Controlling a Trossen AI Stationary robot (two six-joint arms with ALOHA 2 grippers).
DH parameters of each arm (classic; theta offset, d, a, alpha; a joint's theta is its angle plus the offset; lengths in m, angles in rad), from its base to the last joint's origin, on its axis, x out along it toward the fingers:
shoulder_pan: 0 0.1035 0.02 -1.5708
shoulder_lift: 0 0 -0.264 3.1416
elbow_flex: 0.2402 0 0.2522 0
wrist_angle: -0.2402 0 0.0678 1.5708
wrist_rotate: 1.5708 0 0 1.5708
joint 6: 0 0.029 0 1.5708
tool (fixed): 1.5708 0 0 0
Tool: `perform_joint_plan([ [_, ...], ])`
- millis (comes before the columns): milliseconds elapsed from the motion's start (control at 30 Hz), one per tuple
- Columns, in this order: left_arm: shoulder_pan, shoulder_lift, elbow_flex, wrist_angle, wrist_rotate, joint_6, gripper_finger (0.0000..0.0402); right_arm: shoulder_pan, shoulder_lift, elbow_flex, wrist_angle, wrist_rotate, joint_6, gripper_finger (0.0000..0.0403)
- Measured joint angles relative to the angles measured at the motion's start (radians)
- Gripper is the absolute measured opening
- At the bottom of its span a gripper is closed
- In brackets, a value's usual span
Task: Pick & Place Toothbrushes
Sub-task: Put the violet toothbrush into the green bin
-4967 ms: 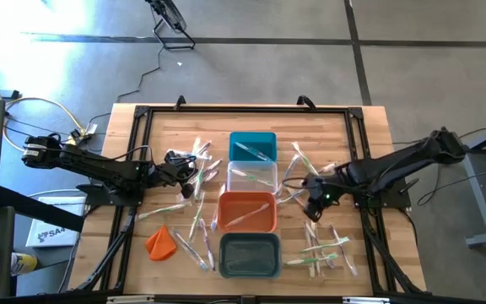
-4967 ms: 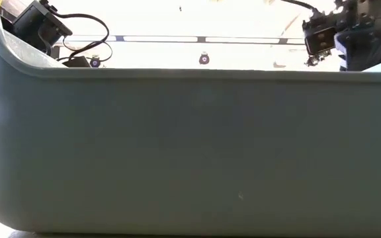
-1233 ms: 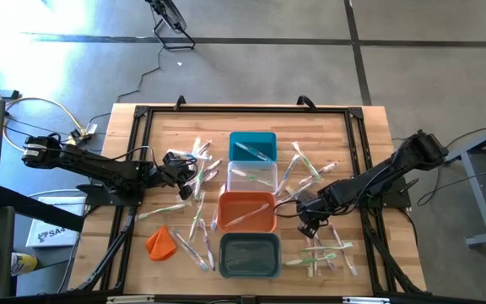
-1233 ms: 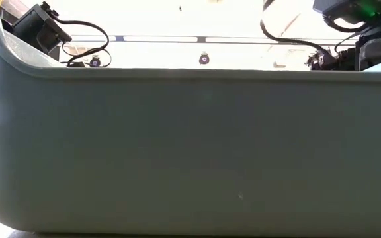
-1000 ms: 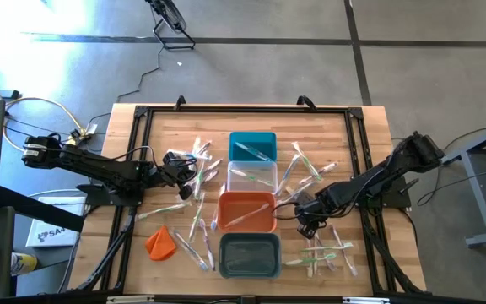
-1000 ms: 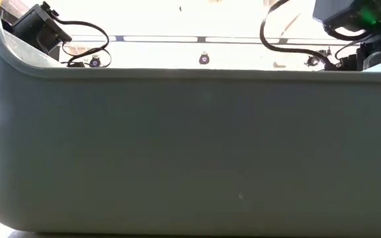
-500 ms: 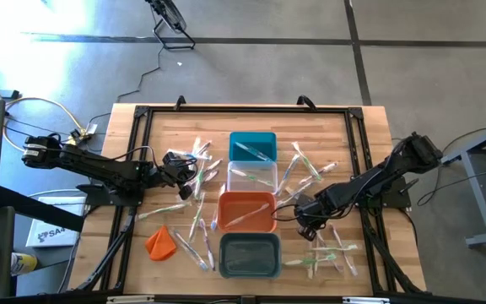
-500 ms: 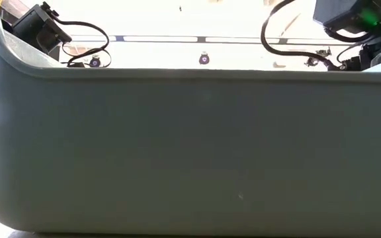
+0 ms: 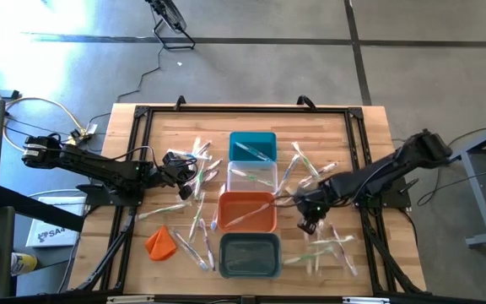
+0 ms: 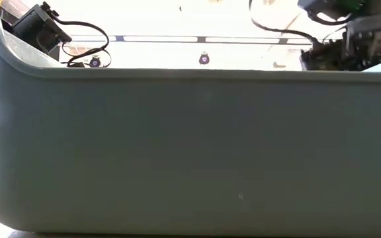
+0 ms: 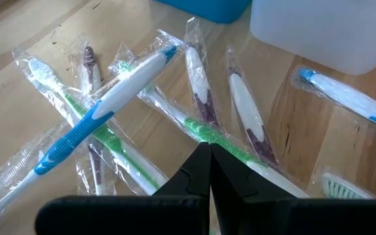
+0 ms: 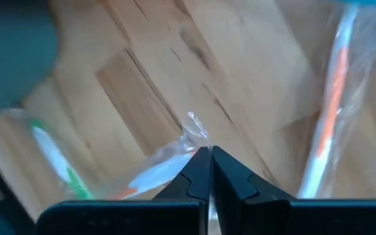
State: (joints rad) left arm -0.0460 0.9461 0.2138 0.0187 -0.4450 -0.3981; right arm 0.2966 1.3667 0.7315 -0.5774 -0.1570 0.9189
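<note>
**Right gripper is shut on a wrapped toothbrush and lifts toward the bins**

Nearest the table's front edge, the grey bin (image 9: 249,255) is the closest of the four and fills the low view. To its right the pile of toothbrushes (image 9: 327,247) looks disturbed compared with a second ago: the wrapped sticks lie more spread out, and the right gripper (image 9: 307,221), which was low over them with its jaws shut, has pulled back up and a little toward the orange bin (image 9: 247,211).

In the right wrist view the fingers (image 12: 198,171) are pressed together, pinching the crinkled wrapper of a toothbrush (image 12: 150,172) that hangs from the tips over bare wood. So the pick looks made; the carry to a bin is what remains, and the hold on thin film may slip.

Further back, the left gripper (image 9: 184,173) waits left of the clear bin (image 9: 252,176), its jaws closed on nothing above another scatter of toothbrushes (image 11: 103,108).

Farthest, the teal bin (image 9: 252,145) sits at the back of the row.
</note>
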Motion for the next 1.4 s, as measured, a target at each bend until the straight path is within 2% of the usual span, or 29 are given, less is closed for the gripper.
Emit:
perform_joint_plan([
  [267, 0.000, 0.000, 0.000, 0.000, 0.000, 0.000, 0.0000, -0.113, -0.062, 0.001, -0.027, 0.031, -0.053, 0.0003],
  [467, 0.000, 0.000, 0.000, 0.000, -0.012, 0.000, 0.0000, -0.201, -0.042, 0.001, -0.089, 0.202, -0.027, 0.0003],
  [567, 0.000, 0.000, 0.000, 0.000, -0.016, 0.000, 0.0000, -0.245, -0.038, 0.001, -0.089, 0.229, -0.033, 0.0003],
  [733, 0.000, 0.000, 0.000, 0.000, -0.017, 0.000, 0.0000, -0.289, -0.038, 0.001, -0.084, 0.159, -0.086, 0.0017],
  [967, 0.000, 0.000, 0.000, 0.000, -0.018, 0.000, 0.0000, -0.292, -0.038, 0.001, -0.085, 0.180, -0.056, 0.0116],
  [1067, 0.000, 0.000, 0.000, 0.000, -0.018, 0.000, 0.0000, -0.293, -0.038, 0.001, -0.098, 0.158, -0.046, 0.0144],
  [1233, 0.000, 0.000, 0.000, 0.000, -0.019, 0.000, 0.0000, -0.290, -0.037, 0.001, -0.170, 0.058, -0.026, 0.0149],
  [1400, 0.000, 0.000, 0.000, 0.000, -0.021, 0.000, 0.0000, -0.270, -0.037, 0.001, -0.193, 0.043, -0.026, 0.0138],
])
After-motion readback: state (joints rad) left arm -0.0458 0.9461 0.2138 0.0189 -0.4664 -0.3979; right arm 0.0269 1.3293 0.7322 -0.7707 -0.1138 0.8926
